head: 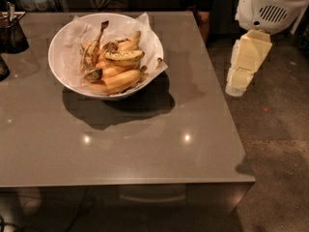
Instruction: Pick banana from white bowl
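We note dark container (12,33) left of white bowl (60,47) | gripper (237,82) well right of bowl, grip unreadable | banana (124,56) brown-speckled, atop plainer bananas (118,77) in bowl

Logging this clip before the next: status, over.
Gripper hangs beyond the table edge, far from the white bowl. Banana lies atop the pile in it, untouched. Other bananas crowd beneath it; nothing blocks from above.

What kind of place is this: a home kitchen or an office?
Probably an office break area or canteen: a plain grey table with a white bowl of bananas, a bare hard floor. The gripper hangs beside the table, above the floor.
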Robot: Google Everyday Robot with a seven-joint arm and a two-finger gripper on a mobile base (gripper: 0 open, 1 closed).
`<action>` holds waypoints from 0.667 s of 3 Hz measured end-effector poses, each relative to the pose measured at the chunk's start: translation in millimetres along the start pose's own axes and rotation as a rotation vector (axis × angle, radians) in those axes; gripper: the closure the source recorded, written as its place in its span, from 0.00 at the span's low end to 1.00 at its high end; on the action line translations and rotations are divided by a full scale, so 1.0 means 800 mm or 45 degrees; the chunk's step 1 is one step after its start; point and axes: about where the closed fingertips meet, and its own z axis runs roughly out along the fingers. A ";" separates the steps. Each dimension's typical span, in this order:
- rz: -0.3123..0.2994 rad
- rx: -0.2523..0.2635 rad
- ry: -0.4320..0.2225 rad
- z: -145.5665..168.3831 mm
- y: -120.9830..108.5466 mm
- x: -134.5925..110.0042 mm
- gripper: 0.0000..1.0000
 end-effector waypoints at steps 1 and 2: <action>0.039 0.042 -0.043 -0.016 -0.005 -0.034 0.00; 0.068 0.038 -0.065 -0.023 -0.007 -0.088 0.00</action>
